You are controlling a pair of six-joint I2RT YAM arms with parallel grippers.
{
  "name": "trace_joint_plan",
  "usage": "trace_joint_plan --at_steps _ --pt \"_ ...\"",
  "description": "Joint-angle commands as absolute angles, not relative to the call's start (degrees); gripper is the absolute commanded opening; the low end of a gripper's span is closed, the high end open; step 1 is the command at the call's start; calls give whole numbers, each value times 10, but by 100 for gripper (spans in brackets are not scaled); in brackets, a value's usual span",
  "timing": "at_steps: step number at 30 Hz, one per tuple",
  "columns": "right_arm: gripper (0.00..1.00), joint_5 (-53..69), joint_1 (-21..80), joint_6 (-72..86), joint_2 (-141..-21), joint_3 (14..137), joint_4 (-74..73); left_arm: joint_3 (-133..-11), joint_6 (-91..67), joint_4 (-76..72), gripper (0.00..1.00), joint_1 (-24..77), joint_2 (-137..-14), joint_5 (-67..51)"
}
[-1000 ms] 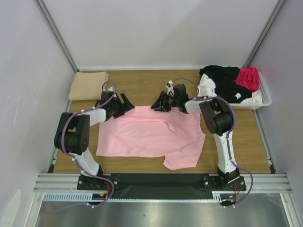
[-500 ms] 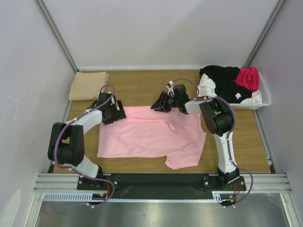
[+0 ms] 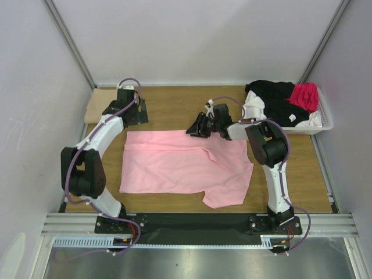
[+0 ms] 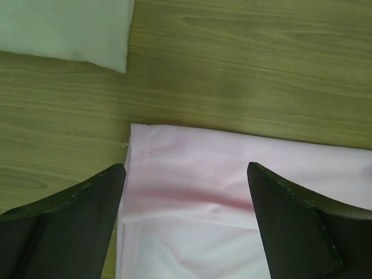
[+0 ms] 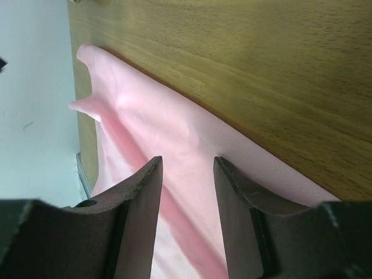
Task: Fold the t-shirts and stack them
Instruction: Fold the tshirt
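Note:
A light pink t-shirt (image 3: 174, 168) lies spread flat across the middle of the wooden table, one sleeve flap hanging toward the near edge. My left gripper (image 3: 135, 111) hovers open just beyond the shirt's far left corner. In the left wrist view my left gripper (image 4: 186, 171) has its jaws wide apart, with that pink corner (image 4: 232, 192) lying flat below them. My right gripper (image 3: 195, 127) sits low at the shirt's far edge. In the right wrist view my right gripper (image 5: 187, 165) stands partly open, with pink cloth (image 5: 145, 128) lying under the gap, not pinched. A folded tan t-shirt (image 3: 95, 107) rests at the far left.
A white basket (image 3: 325, 125) at the far right holds a black shirt (image 3: 273, 96), a magenta shirt (image 3: 303, 96) and a white one (image 3: 254, 107). The tan shirt's corner (image 4: 64, 26) shows close beyond the pink corner. Grey walls close in both sides.
My left gripper has lifted off the pink shirt's far left corner and drawn back toward the far left, opening a little wider. That corner now lies flat. The right arm has not moved.

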State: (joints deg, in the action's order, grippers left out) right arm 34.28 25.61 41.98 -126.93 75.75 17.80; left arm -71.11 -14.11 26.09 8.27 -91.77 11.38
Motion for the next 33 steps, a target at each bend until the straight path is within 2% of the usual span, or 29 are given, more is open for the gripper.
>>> trace_joint_plan --at_steps 1,6,25,33 --pt "47 291 250 391 -1276 734 105 -736 -83 318 91 81 -980 171" --pt "47 291 250 392 -1278 736 105 -708 -69 291 89 81 -1000 104" --pt "47 294 250 394 -1282 732 112 -600 -85 335 88 81 -957 8" --pt "46 294 250 395 -1285 734 113 -559 -101 379 89 81 -889 45"
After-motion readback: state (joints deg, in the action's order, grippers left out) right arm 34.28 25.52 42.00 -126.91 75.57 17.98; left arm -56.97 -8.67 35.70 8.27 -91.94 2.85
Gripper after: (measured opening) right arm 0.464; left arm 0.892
